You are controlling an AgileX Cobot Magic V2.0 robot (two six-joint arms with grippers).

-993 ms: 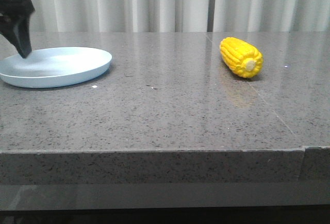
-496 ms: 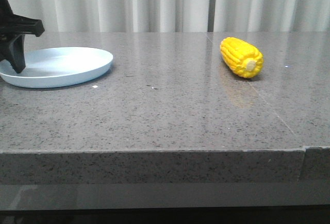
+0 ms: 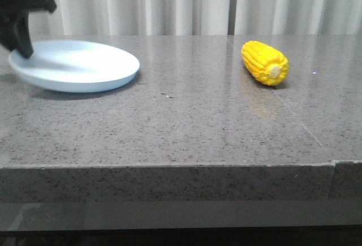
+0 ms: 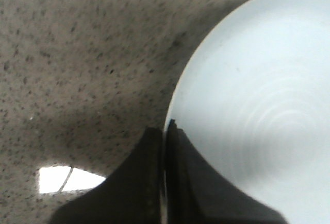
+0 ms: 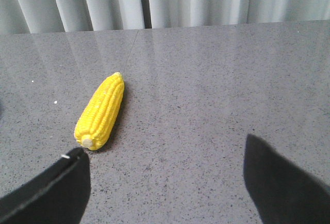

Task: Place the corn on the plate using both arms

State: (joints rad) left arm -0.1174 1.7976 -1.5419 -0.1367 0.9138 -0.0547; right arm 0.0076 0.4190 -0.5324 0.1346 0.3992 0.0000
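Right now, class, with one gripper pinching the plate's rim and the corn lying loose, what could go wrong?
1. The left gripper grips the plate only at its rim, and it looks lifted; it may tilt or slip.
2. The corn lies on its round side on the table; the open right gripper could nudge it into rolling.

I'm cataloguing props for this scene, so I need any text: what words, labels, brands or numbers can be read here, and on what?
None: no readable text shows in any view.
The corn bears only kernel rows.
The plate is plain pale blue.
The left gripper, pinching the plate's rim, and the right gripper show only bare black fingers.
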